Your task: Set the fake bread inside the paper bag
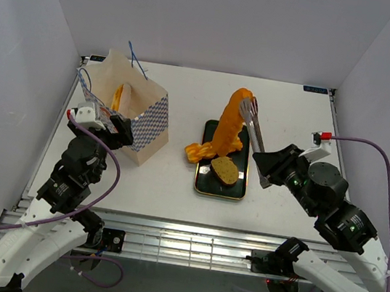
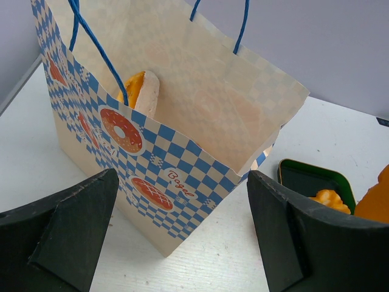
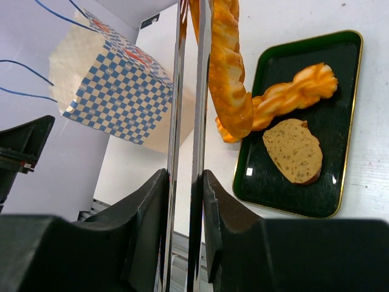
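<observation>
Though nearly closed, right hand (image 3: 184, 185) around tongs (image 3: 178, 109).

paper bag (image 1: 147, 120): cream, blue-and-white checks, blue handles (image 2: 97, 52) | long loaf (image 1: 231, 122): golden-orange | braided twist (image 3: 298, 91): orange, cream streaks | round slice (image 3: 295, 150): speckled brown | tray (image 3: 340, 79): dark, gold rim | tongs (image 1: 254, 129): silver | table (image 1: 189, 86): white
</observation>
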`<state>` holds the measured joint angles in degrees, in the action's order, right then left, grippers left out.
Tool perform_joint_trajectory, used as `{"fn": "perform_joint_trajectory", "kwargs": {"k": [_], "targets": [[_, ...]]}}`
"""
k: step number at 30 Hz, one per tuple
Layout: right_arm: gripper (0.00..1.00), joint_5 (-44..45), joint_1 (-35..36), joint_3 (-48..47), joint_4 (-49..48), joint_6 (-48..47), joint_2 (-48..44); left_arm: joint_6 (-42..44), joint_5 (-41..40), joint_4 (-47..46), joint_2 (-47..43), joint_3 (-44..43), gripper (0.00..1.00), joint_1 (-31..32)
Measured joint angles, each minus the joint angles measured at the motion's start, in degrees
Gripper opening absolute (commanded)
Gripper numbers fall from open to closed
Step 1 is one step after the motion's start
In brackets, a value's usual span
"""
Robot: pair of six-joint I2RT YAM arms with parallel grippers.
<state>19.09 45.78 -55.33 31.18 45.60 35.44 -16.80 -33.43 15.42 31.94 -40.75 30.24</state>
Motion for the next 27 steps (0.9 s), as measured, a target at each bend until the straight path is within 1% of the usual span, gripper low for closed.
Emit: {"fn": "perform_joint_trajectory", "kwargs": {"k": [7, 12, 18, 24, 27], "targets": [[0.08, -0.92, 0.00, -4.15, -2.29, -2.80, 3.28, 0.00, 0.00, -0.02, 0.00, 0.00, 0.97, 0.00], [0.08, -3.50, 0.00, -6.88, -5.35, -5.77, 6.16, 0.00, -0.02, -0.02, -0.02, 0.00, 0.97, 0.00], [0.08, -9.18, 0.00, -9.90, -10.58, -9.53, 12.04, 0.00, -0.74, 0.00, -0.72, 0.00, 0.97, 0.00], [0.08, -18.01, 0.00, -13.73, -15.41, -12.85, 19.87, 0.00, -1.27, 0.00, -1.40, 0.00, 0.97, 0.00], [0.08, -21.90, 0.00, -14.40, -18.38, -13.57, 21.75, 0.00, -1.49, -0.02, -1.38, 0.00, 0.97, 0.00]]}}
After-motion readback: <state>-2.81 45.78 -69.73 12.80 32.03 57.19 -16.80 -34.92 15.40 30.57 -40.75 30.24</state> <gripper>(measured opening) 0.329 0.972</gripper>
